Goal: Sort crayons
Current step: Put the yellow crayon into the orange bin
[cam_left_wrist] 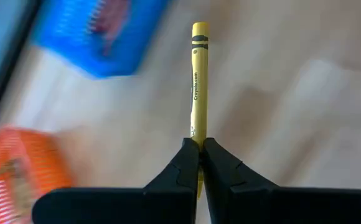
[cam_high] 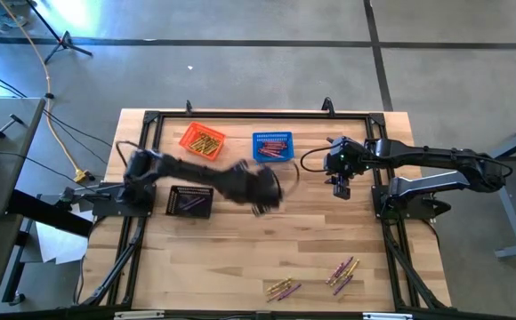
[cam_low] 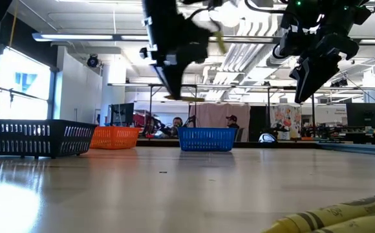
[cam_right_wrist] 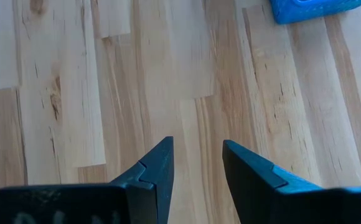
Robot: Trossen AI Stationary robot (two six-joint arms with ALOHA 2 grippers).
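My left tool [cam_left_wrist: 200, 149] is clenched on a yellow paper-wrapped crayon [cam_left_wrist: 198, 81], which sticks straight out past the fingertips. That arm is above the middle of the light wooden plank tabletop [cam_high: 240, 258], its tool [cam_high: 265, 191] just short of the blue mesh basket [cam_high: 273, 146] at the far edge. In the left wrist view I see the blue basket [cam_left_wrist: 99, 37] and the orange mesh basket [cam_left_wrist: 18, 168] beyond the crayon, both blurred.

My right tool [cam_right_wrist: 197, 163] is released, with its fingers apart and nothing between them, only bare planks below. It hangs over the far right part of the tabletop [cam_high: 341, 182], beside the blue basket and apart from it.

The orange basket [cam_high: 202, 140] sits at the far edge left of the blue one and holds yellow sticks. The black mesh basket [cam_high: 190, 201] is near the left edge with purple sticks in it. The blue basket holds red ones.

Loose crayons lie by the near edge: a small cluster [cam_high: 282, 288] near the middle and another [cam_high: 343, 273] toward the right, mixed yellow and purple. In the low view, two yellow crayons [cam_low: 333, 217] lie close to the camera.
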